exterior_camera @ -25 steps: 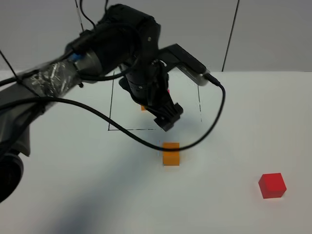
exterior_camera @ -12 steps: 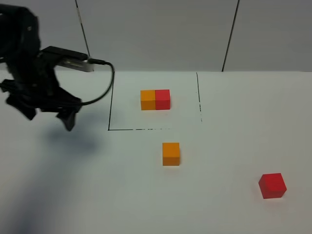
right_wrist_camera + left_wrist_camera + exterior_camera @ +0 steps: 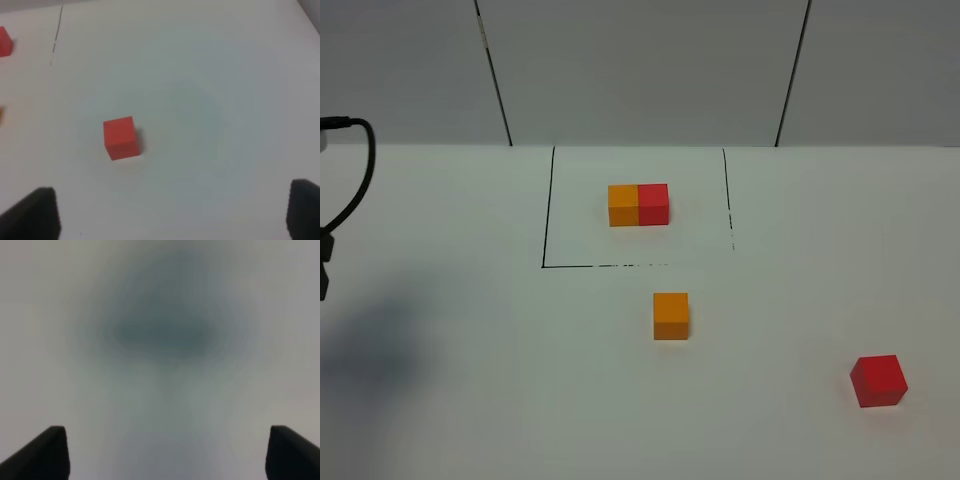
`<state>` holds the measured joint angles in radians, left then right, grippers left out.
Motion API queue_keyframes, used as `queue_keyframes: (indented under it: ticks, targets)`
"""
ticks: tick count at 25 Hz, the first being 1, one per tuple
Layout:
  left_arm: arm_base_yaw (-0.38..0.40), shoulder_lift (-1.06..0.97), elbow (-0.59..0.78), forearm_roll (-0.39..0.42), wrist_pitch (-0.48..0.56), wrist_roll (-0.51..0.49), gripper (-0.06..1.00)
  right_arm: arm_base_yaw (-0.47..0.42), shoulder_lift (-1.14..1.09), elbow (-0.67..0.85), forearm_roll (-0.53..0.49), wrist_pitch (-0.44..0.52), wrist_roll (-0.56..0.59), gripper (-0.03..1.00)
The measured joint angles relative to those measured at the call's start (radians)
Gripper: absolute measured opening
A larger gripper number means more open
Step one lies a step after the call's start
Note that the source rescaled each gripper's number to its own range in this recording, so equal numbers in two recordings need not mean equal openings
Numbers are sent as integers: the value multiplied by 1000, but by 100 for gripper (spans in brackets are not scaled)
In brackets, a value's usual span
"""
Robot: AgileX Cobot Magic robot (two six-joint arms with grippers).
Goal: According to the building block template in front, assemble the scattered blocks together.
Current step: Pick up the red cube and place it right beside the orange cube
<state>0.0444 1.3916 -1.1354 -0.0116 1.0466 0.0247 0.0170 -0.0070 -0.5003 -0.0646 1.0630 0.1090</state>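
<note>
The building block template sat at the far middle of the counter. Its orange half was on the left and its red half on the right, the two touching, inside the thin black drawn frame.

The loose orange cube stood just outside the near line of the frame, apart from the template. The loose red cube stood well apart from the orange one, toward the near right of the counter. No claw touched either cube.

The left claw was spread wide and held nothing, over bare counter; its view was blurred. The right claw was likewise spread wide and held nothing. The loose red cube lay ahead of its fingertips, not between them.

A black cable showed at the left edge of the high view.
</note>
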Motion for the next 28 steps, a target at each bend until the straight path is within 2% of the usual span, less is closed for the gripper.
queue_keyframes:
  ticks: [9, 16, 21, 28]
  targets:
    - [1, -550, 293, -7, -93, -25, 68, 0, 0, 0, 0, 0, 0, 81]
    - [1, -928, 438, -8, -88, -25, 71, 0, 0, 0, 0, 0, 0, 81]
    - [1, -1101, 531, -22, -57, -25, 71, 0, 0, 0, 0, 0, 0, 81]
    - [1, -1226, 614, -125, -39, 28, 71, 0, 0, 0, 0, 0, 0, 81]
